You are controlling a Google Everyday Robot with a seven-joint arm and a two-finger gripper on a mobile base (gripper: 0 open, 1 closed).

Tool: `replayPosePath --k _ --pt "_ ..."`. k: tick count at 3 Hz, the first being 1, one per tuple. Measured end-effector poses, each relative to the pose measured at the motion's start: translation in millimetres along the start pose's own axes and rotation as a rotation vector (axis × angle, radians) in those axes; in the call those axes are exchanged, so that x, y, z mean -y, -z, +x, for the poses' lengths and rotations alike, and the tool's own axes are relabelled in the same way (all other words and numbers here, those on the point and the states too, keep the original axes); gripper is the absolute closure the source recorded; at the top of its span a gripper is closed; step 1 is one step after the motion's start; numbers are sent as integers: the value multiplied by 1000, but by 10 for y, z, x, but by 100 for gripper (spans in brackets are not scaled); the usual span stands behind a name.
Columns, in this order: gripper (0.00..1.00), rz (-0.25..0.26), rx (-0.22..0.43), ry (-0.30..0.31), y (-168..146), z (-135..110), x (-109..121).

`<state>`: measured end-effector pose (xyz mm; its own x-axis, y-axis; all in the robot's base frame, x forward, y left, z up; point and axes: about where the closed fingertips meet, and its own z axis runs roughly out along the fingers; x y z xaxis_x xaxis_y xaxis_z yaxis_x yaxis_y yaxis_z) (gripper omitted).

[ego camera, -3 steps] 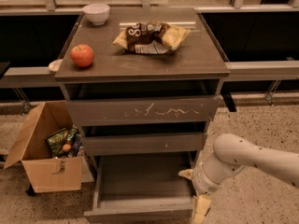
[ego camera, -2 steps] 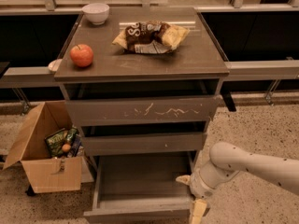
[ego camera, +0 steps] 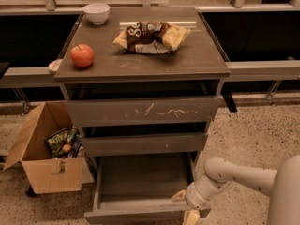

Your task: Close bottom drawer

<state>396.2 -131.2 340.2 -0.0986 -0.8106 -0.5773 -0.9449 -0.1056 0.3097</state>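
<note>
Shows the bottom drawer (ego camera: 140, 182) pulled far out from the foot of the grey cabinet (ego camera: 197, 60), its narrow plain front close to the lower edge of the view; places the gripper (ego camera: 185, 206) at that drawer's front right corner, with the pale arm (ego camera: 239, 175) reaching in from the right edge; finds the two tan fingertips (ego camera: 180, 196) spread apart, one over the tray's front right corner, the other lower and outside the front, the front's right end seemingly between them; cannot tell whether either pad presses on the front; holds nothing clamped. Higher up, shows the middle drawer (ego camera: 145, 144) and the top drawer (ego camera: 140, 111), scratched white, each with a dark gap above. On the cabinet's top, sets a red apple (ego camera: 82, 55) near the left edge; a white bowl (ego camera: 96, 12) at the back left corner; a crumpled snack bag (ego camera: 150, 35) mid-surface, toward the back edge. Left of the cabinet, on the speckled floor, leaves a cardboard box (ego camera: 44, 175) with flaps open and packets inside.
</note>
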Motion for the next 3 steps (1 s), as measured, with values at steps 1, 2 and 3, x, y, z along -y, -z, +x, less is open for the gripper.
replayPosePath --k 1,2,3 --pt "44 -60 46 -33 -399 183 87" --pt "68 -70 55 -42 -497 215 70" --pt "98 -70 51 -37 -524 231 82"
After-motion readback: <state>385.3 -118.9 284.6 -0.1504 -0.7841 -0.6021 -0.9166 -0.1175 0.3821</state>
